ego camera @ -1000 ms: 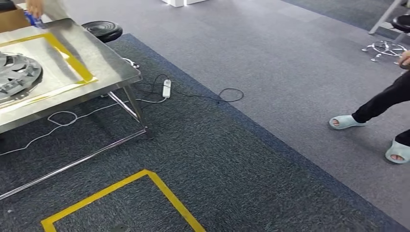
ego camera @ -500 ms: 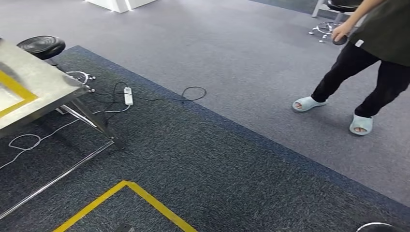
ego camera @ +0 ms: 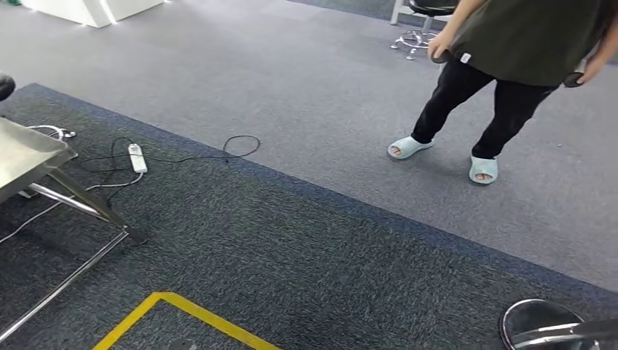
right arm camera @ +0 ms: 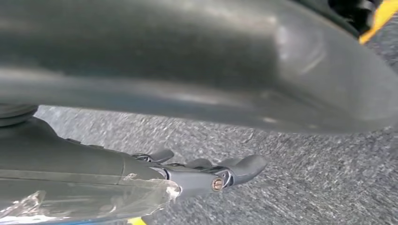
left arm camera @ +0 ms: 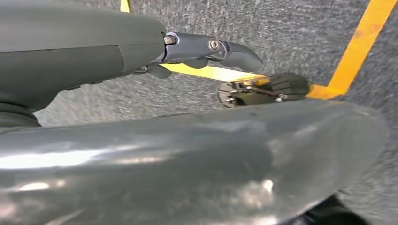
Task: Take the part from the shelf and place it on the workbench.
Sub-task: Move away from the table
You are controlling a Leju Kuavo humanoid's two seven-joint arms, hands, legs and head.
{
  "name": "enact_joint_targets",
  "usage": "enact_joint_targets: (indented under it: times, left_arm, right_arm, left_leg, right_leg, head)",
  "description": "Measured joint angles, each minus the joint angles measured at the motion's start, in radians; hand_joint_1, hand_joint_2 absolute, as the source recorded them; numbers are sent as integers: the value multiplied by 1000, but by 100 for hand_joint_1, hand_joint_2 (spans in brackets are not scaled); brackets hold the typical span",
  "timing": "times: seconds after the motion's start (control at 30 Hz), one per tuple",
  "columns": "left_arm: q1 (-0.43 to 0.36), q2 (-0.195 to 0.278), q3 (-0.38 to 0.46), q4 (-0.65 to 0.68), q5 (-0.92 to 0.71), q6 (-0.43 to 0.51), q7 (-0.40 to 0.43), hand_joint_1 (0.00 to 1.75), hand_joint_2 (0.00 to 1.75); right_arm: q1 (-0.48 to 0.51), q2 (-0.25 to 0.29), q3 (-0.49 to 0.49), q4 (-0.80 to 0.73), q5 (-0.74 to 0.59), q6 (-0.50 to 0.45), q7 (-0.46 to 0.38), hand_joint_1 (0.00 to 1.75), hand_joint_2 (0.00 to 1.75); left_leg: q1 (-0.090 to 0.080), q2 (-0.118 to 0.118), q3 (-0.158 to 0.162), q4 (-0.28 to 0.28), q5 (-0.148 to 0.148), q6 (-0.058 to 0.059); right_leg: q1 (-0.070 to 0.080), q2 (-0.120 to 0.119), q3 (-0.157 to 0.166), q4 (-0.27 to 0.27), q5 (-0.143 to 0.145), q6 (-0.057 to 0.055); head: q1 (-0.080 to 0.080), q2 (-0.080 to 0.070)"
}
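Yellow tape outline on dark carpet, nearest; apparently a standing mark for the robot; left hand and right hand hang low over the carpet beside the body, arms down, fingers loosely extended and apart, holding nothing; corner of the steel surface at the left edge, the drop-off point; power strip and cable beyond; person standing farthest; part and shelf out of sight, but fetching looks done.

both hands hang empty, fingers extended.
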Motion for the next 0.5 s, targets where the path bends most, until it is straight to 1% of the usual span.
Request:
enact_joint_targets:
  times: [0.03,0.07,0.1,0.13,0.17,0.2,0.23,0.27,0.3,0.33,0.37,0.4,0.43,0.47,0.5]
  left_arm:
    - [2,0,0,0,0,-2,1,0,0]
    - [2,1,0,0,0,-4,1,0,0]
    - [2,1,0,0,0,-6,1,0,0]
    - [1,1,0,0,0,-7,1,0,0]
    - [0,1,0,0,0,-8,1,0,0]
    - [0,1,0,0,0,-8,1,0,0]
    - [-1,2,0,0,0,-8,1,0,0]
    - [-1,2,0,0,0,-8,1,0,0]
    - [-2,3,0,0,0,-8,0,0,0]
    - [-4,3,0,0,0,-8,0,0,0]
    - [-5,3,0,0,0,-9,0,0,0]
    - [-6,3,0,0,7,-12,0,0,0]
    - [-6,3,3,0,23,-20,-2,0,0]
    - [-4,2,9,0,48,-29,-4,0,0]
    - [0,2,20,0,74,-37,-7,0,0]
  right_arm:
    - [-2,-1,0,0,0,0,-4,0,0]
    - [-2,-2,0,0,0,0,-9,0,0]
    - [-1,-2,0,0,0,1,-14,0,0]
    - [0,-3,0,0,0,2,-17,0,0]
    - [0,-4,0,0,0,2,-19,0,0]
    - [-3,-5,0,0,0,3,-21,0,0]
    - [-5,-5,0,0,0,4,-23,0,0]
    - [-7,-6,0,0,0,4,-24,0,0]
    - [-8,-6,0,0,0,5,-25,0,0]
    - [-8,-7,0,0,0,5,-25,0,0]
    - [-7,-8,0,0,-1,5,-25,0,0]
    - [-7,-8,0,0,-1,5,-26,0,0]
    - [-7,-9,-1,0,-4,5,-26,0,0]
    - [-8,-9,-1,0,-8,6,-27,0,0]
    - [-9,-10,-2,0,-13,7,-26,0,0]
  left_leg:
    - [-2,16,1,0,-1,1]
    - [-2,31,2,0,-3,1]
    - [-3,45,4,0,-4,0]
    - [-3,58,8,0,-7,-3]
    - [-3,70,13,0,-10,-6]
    - [-6,81,17,1,-14,-11]
    - [-9,91,21,2,-18,-17]
    - [-12,100,24,2,-20,-22]
    - [-13,110,26,1,-22,-26]
    - [-12,119,28,0,-23,-31]
    - [-10,113,29,3,-28,-36]
    - [-8,93,23,18,-41,-41]
    - [-6,65,8,53,-65,-46]
    - [-4,33,-20,112,-97,-48]
    - [-3,14,-55,184,-131,-49]
  right_leg:
    - [-1,-11,-26,57,-21,2]
    - [-2,-16,-35,81,-25,3]
    - [-3,-21,-24,67,-10,3]
    - [-3,-29,8,14,19,2]
    - [-2,-50,51,-60,49,1]
    - [0,-74,90,-125,69,-3]
    - [2,-92,116,-171,80,-9]
    - [5,-102,127,-192,82,-15]
    - [7,-93,125,-194,81,-23]
    - [8,-79,122,-195,83,-29]
    - [7,-67,121,-197,86,-35]
    - [5,-54,120,-199,89,-41]
    - [2,-42,120,-202,91,-46]
    - [0,-29,120,-202,93,-50]
    - [-1,-15,118,-202,94,-53]
  head:
    - [0,0]
    - [0,0]
    - [0,0]
    - [0,0]
    - [0,0]
    - [0,0]
    - [-2,0]
    - [-3,0]
    - [-5,0]
    - [-6,0]
    - [-6,0]
    - [-7,0]
    - [-8,0]
    - [-10,0]
    - [-11,0]
